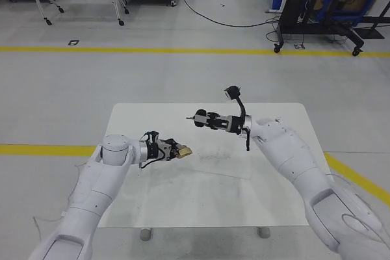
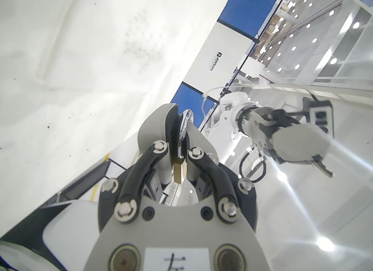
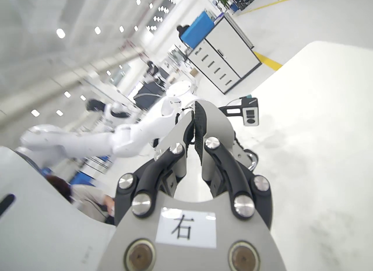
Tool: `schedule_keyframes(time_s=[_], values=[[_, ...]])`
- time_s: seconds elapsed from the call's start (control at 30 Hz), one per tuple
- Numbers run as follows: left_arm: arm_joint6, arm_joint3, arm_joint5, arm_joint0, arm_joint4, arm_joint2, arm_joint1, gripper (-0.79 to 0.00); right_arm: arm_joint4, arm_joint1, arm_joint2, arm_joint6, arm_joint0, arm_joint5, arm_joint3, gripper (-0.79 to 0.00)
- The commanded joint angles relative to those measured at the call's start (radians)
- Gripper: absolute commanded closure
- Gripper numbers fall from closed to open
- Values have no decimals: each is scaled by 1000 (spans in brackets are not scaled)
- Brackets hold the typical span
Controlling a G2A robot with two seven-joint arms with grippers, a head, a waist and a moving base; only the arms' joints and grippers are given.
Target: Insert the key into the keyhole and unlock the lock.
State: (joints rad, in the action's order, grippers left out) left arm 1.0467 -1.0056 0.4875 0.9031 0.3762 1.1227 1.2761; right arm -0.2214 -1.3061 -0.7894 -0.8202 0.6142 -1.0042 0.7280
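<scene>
Closest in, the left pincer (image 2: 181, 135) is clamped tight on the lock (image 2: 180, 171). The brass body sits squeezed between the two fingers (image 2: 157, 126), with a silvery metal part showing right at the tips. From the top view the brass end pokes out just past the fingertips, so it's a solid grab with no gap left over.

A bit further out from that is the right pincer (image 1: 198, 119). It's pinched closed on the key (image 2: 323, 168). In its own wrist view the two pads are pressed right together, and in the left wrist view the dark blade sticks out beyond the fingertips. Key and lock are near each other but definitely apart, nothing touching. The key's tip aims away from its own arm, toward the left arm's side, and it passes on the far side of the left pincer rather than lining up with the lock. Can't make out the keyhole from any of these angles, tbh.

Both pincers are over the white surface (image 1: 247, 195), which has some dark scuffs on it underneath and beside them.

Beyond the far edge of the surface it's just pale floor (image 1: 84, 84), with a yellow line (image 1: 182, 50) running across. Past that there's a black cable (image 1: 227, 24) looping along the floor and a dark wheeled cart (image 1: 318, 26) off on the right pincer's side.
</scene>
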Motion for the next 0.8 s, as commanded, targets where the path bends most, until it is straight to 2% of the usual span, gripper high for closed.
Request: schedule_keyframes(time_s=[0.0,0.13,0.23,0.3,0.53,0.6,0.77], values=[[17,28,28,-17,17,-15,4,0,249,29,-21,15,-13,-8,65,0],[41,69,48,-46,26,-37,8,0,542,71,-58,27,18,-8,271,0],[24,88,33,-69,38,-41,11,0,665,97,-81,13,56,-8,418,0],[-13,86,-25,-78,29,-37,11,0,695,111,-99,15,81,-8,478,0],[-13,86,-25,-78,29,-37,11,0,693,114,-106,19,89,-5,491,0],[-26,88,0,-62,57,-36,13,0,701,114,-105,21,90,-6,498,0],[18,122,83,-66,141,-26,15,0,977,127,-46,12,93,-8,635,0]])
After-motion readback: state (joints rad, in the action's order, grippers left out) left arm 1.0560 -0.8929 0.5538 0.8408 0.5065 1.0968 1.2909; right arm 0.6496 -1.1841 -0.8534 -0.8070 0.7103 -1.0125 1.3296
